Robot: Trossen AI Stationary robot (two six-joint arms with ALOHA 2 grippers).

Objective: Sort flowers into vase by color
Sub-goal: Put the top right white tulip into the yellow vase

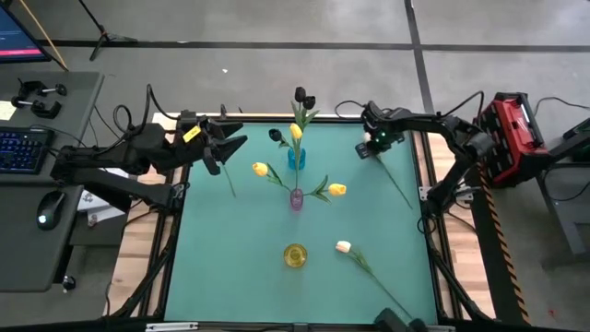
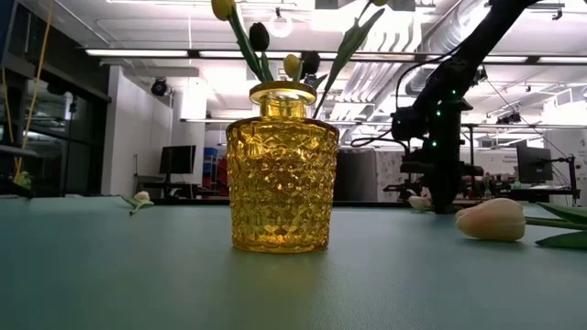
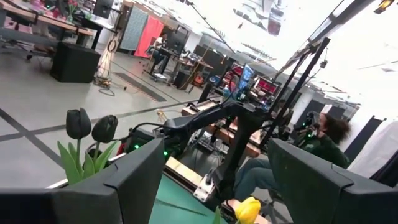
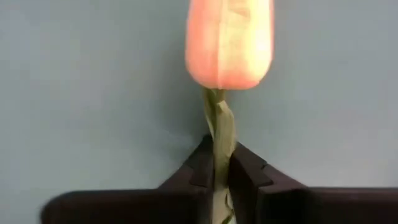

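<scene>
My right gripper (image 1: 369, 149) is down at the table's far right, shut on a pale peach tulip (image 4: 229, 43). Its stem (image 1: 396, 184) trails toward the near right. My left gripper (image 1: 230, 148) hovers open (image 3: 217, 180) at the far left, above another tulip's stem (image 1: 228, 182) that lies on the table. A blue vase (image 1: 295, 160) holds near-black tulips. A purple vase (image 1: 296, 198) holds three yellow tulips (image 1: 261, 169). The yellow vase (image 2: 280, 179) stands near the front. A peach tulip (image 1: 343, 246) lies beside it. My right gripper pinches the pale peach tulip's stem (image 4: 219, 146) between its two fingers, just below the bud head. The fingers lie across the stem and come down at it from above. The head (image 2: 420, 203) sits at table level, and the long stem lies along the table behind the fingers.
Open green table (image 1: 221, 267) lies at the near left and between the vases. Wooden boards and cables edge the table on both sides. A desk with a keyboard (image 1: 23, 148) stands left of it. A seated person (image 3: 323, 143) shows beyond the right side.
</scene>
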